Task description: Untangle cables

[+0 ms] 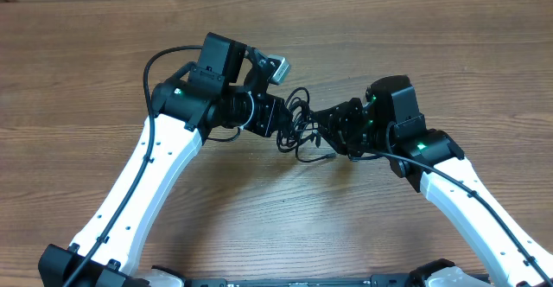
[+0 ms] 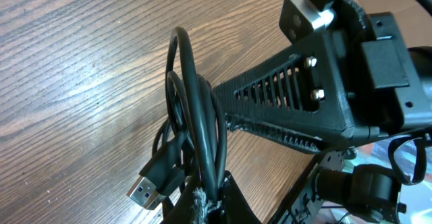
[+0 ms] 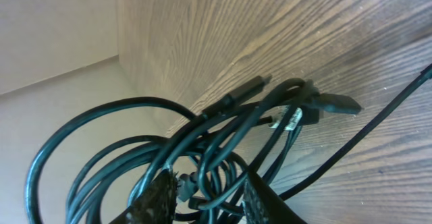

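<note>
Wooden table (image 1: 86, 62) under everything. Left arm (image 1: 147, 175) and right arm (image 1: 467, 200), white with black wrists, angled in toward each other. Between the two hands, a tangle of thin black cables (image 1: 300, 118), touching both; long axis crosswise to the line from hand to hand, loops spilling out to either side of the fingertips. Left gripper (image 1: 278, 124) clenched on the cables: several strands pinched at its fingers (image 2: 229, 207), tall narrow loops standing on edge straight ahead of them, against the tip of the opposite hand's latticed finger. Right gripper (image 1: 333, 124) with a finger (image 3: 158, 197) either side of a bunch of strands, a gap between; whether squeezing or merely straddling, cannot tell. Just left of the left fingers, a silver-mouthed USB-A plug (image 2: 143, 190), pointing back toward the wrist camera and leftward. Ahead and right of the right fingers, a blunt black plug (image 3: 337, 104) pointing rightward, away from the hand, a slimmer plug (image 3: 246, 88) beside it aimed much the same way.
</note>
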Available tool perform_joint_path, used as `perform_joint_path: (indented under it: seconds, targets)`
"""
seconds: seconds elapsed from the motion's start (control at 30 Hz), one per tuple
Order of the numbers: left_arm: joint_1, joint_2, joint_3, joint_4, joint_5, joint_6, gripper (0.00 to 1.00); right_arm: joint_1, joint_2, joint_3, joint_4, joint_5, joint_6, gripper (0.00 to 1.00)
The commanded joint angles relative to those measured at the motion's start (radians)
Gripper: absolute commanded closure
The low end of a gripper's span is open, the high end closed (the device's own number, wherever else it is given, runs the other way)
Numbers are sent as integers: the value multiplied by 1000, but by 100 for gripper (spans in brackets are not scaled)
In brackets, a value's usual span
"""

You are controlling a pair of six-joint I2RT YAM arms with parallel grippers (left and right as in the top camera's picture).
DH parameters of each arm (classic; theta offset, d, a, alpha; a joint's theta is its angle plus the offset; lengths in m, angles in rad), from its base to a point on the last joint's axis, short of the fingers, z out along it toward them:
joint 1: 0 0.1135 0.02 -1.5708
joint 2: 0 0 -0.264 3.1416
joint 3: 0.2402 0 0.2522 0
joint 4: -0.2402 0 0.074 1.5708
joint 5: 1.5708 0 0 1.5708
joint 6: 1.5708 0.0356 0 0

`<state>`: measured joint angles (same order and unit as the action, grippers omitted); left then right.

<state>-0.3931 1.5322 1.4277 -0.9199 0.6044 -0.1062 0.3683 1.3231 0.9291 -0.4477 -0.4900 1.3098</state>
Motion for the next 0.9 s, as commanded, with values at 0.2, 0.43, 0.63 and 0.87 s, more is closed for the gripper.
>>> perform_joint_path:
  seconds: [0.2,0.43,0.63,0.87]
  targets:
    - [-7,-11,16,10,32,-37,96,22,-5,2,-6,12,4,69]
    - [-8,-11,16,23,111,-41,96,24,-5,2,-6,22,4,76]
    - [-8,-11,16,28,142,-48,96,23,-5,2,-7,23,3,93]
    - [-8,-11,16,10,66,-47,96,23,-5,2,-39,61,2,96]
